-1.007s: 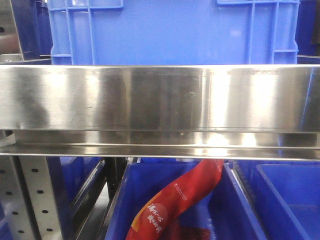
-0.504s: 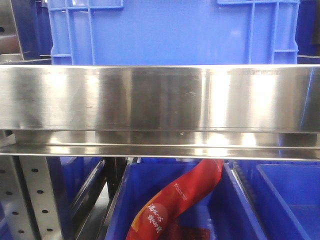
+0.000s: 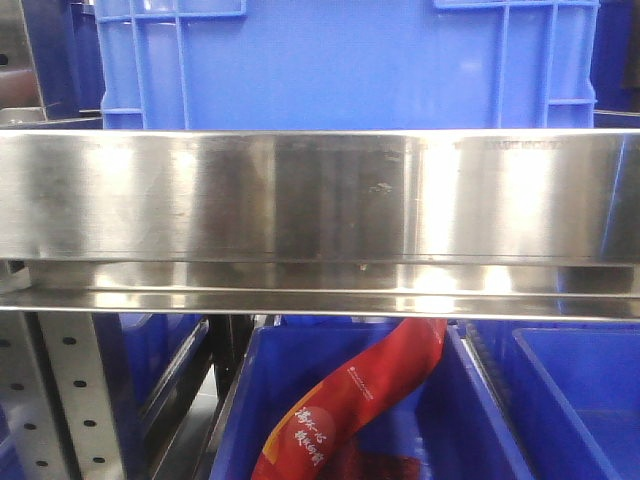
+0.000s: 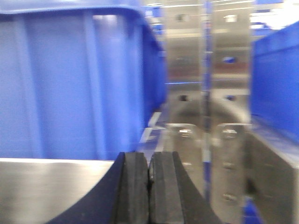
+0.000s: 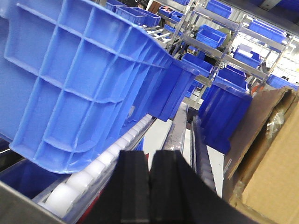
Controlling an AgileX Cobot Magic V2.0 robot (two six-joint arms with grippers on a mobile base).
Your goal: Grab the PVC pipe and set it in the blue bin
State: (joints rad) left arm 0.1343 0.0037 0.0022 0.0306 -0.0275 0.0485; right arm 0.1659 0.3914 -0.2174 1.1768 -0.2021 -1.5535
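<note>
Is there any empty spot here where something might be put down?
The blue bin at lower right shows a bare floor, bordered by its own walls. Next to it, the middle bin is taken up by a red packet. The steel shelf is crowded by a large blue crate.

A wide steel rail (image 3: 320, 195) runs across the middle of the front view, shiny and with blurred reflections. Below it, at lower left, stands a perforated metal post (image 3: 55, 400). In the lower middle of the frame, a red printed bag (image 3: 350, 400) leans out of a low blue container. In the right wrist view, a row of white rollers (image 5: 100, 161) goes from lower left toward the centre of the frame. A brown cardboard box (image 5: 268, 158) fills the right edge, and metal shelving (image 5: 219, 32) with small blue containers stands in the upper right.
</note>
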